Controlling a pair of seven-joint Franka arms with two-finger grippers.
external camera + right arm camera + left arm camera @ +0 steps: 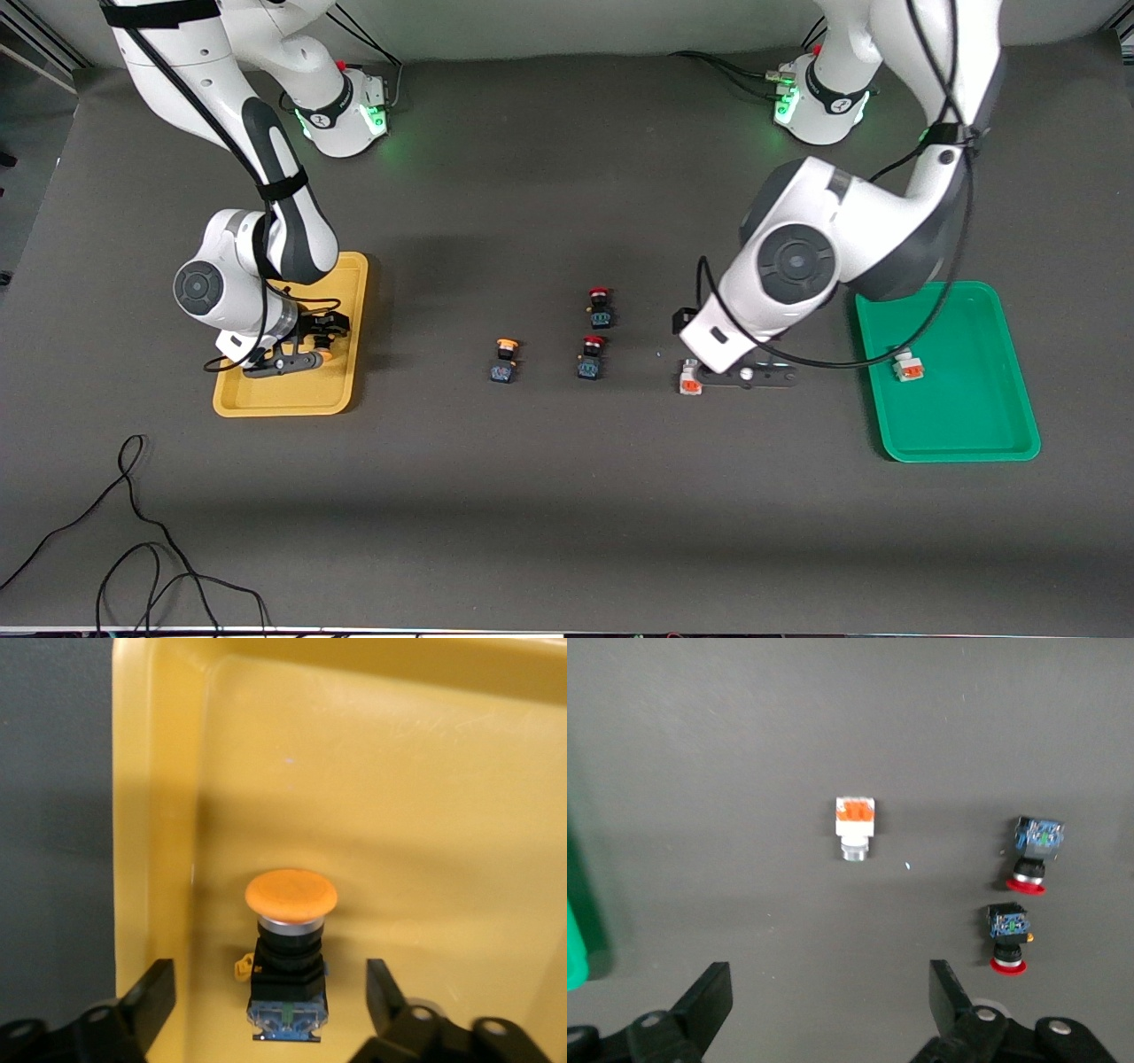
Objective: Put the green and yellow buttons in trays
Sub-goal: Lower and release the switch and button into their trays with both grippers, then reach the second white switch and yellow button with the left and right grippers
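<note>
The table (567,496) was covered in a dark, matte mat. Two shallow plastic trays with rounded corners and raised rims sat on it: a yellow tray (341,394) at the right arm's end and a green tray (966,425) at the left arm's end.

The right gripper (270,997) hung low inside the yellow tray, its fingers spread and released. Between them, touching neither, lay a black-bodied button with a smooth, round orange cap (291,895).

The left gripper (831,997) hovered over the bare mat, its fingers wide apart and holding nothing, with a whitish button with an orange block (855,818) lying just ahead of it.

In all there were six buttons: two orange-capped, the second (505,359) on the mat; two whitish, the second (907,365) in the green tray; and two red-capped (600,306) (592,354) on the mat.
</note>
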